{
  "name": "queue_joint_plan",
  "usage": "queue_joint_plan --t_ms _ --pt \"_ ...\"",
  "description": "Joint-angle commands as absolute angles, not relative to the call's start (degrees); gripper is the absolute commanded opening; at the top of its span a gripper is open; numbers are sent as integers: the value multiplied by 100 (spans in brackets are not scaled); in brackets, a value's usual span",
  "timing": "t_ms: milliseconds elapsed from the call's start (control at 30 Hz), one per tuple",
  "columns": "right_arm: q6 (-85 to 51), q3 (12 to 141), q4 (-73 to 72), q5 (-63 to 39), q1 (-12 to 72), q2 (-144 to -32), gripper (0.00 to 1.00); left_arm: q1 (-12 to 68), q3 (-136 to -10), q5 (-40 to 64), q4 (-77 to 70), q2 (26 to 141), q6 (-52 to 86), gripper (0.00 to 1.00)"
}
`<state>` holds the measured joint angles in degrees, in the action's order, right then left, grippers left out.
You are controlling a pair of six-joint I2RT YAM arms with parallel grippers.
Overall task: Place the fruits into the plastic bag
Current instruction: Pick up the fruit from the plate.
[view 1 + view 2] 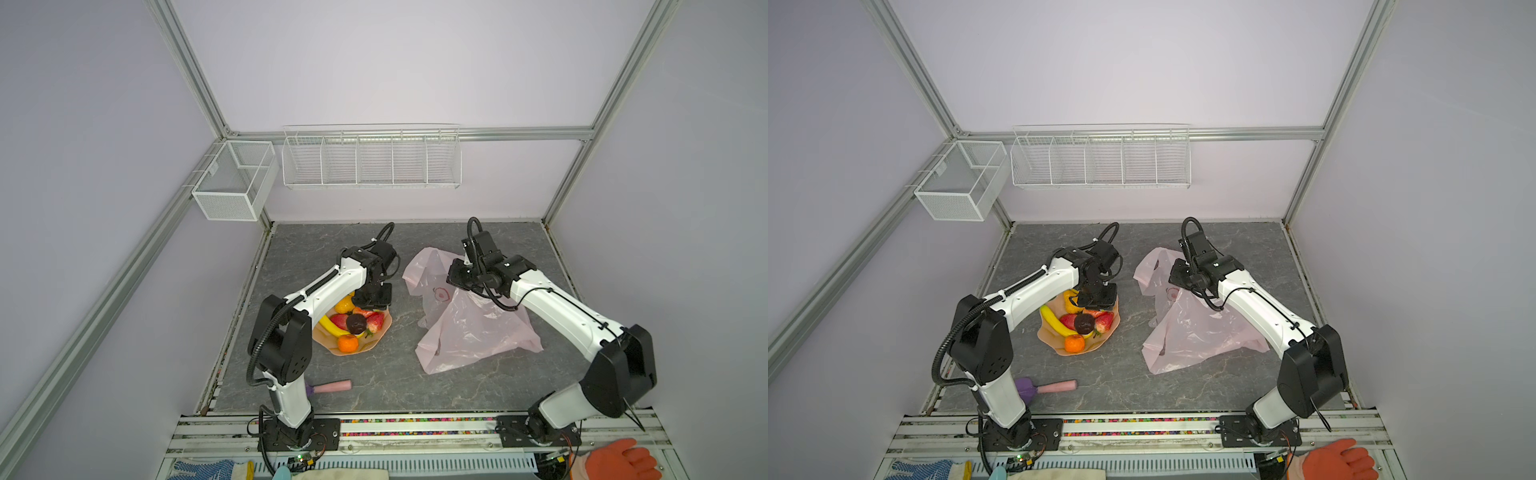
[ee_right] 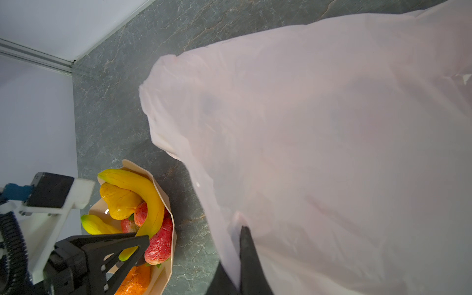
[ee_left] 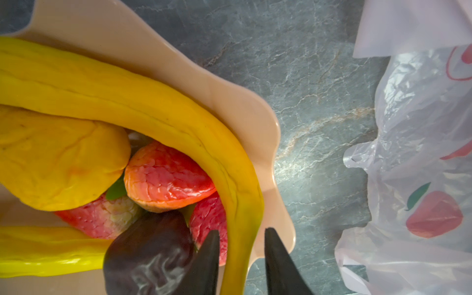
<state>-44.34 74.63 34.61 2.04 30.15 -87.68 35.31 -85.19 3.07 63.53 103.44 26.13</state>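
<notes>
The fruits lie heaped in a peach wavy-edged dish (image 1: pixel 384 332): a round orange (image 1: pixel 348 343), a dark purple fruit (image 1: pixel 356 323), strawberries and bananas. My left gripper (image 3: pixel 242 231) hangs over the dish, open, its fingers astride the thin end of one banana (image 3: pixel 153 112); a sliver of dish shows between one finger and the banana. The pink plastic bag (image 1: pixel 469 328) lies to the right. My right gripper (image 2: pixel 241 229) is shut on a fold of the bag near its far end, holding that part raised off the table.
A purple-headed brush with a pink handle (image 1: pixel 332 386) lies near the left arm's base. White wire baskets (image 1: pixel 370 160) hang on the back wall. An orange glove (image 1: pixel 615 459) rests beyond the front rail. Grey marble table (image 1: pixel 395 386) shows between dish and bag.
</notes>
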Motion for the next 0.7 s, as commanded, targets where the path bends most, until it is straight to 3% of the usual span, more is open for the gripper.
queue_joint_plan --t_ms 0,233,667 --pt "-4362 7392 3459 193 3056 -8588 7 3563 -8682 359 6664 10354 2577 26" --pt "-4334 7418 3487 196 3054 -8581 7 3567 -8858 344 6927 10250 2523 10" --pt "-4214 7521 3613 255 3045 -8580 7 3762 -9431 623 7455 9461 2455 0"
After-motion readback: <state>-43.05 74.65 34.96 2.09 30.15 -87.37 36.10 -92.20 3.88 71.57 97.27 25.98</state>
